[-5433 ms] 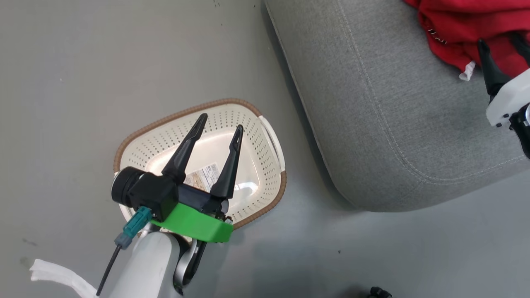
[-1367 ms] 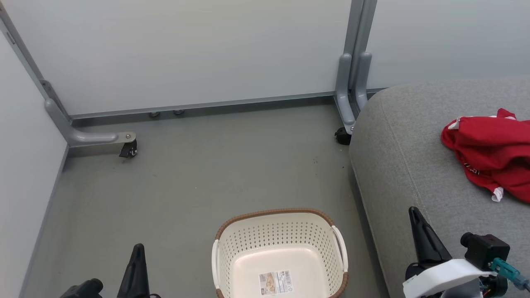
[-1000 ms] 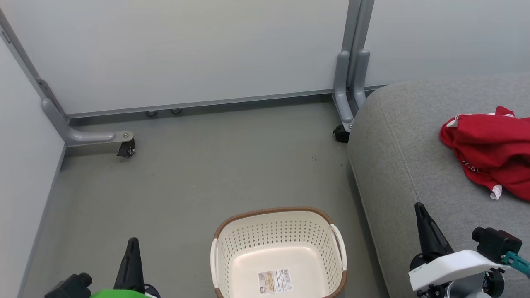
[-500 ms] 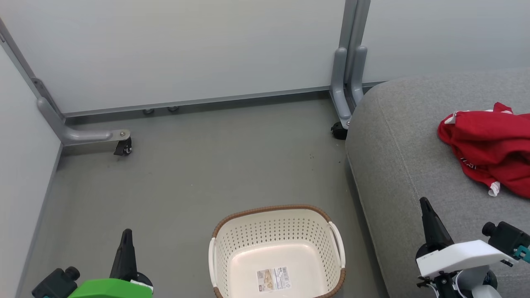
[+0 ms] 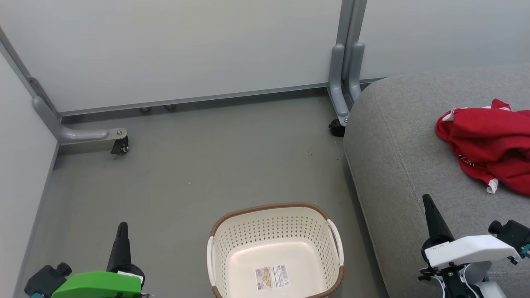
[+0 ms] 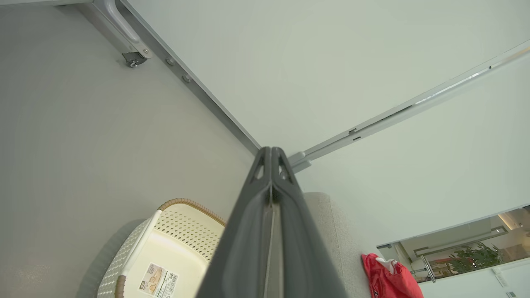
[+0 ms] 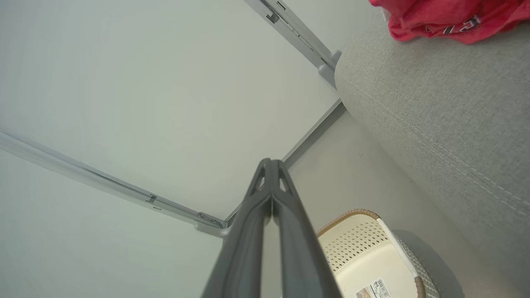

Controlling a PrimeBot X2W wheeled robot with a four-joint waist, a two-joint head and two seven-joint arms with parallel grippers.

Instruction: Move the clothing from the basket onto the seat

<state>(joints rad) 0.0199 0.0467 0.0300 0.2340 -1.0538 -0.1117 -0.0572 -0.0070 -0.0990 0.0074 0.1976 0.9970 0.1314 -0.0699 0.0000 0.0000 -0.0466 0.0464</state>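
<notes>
Red, soft and probably light, the clothing lies crumpled on the seat beyond the right end effector, likely easiest pinched at a raised fold, while that and the left end effector flank the basket, fingers together, holding nothing.

Grey floor carries a cream basket just beside a grey seat; red clothing lies on the seat.

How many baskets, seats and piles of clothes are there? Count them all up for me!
Basket, on the floor: 1
Seat, big and grey: 1
Pile of red clothing, lying on the seat: 1
Total: 3
</notes>
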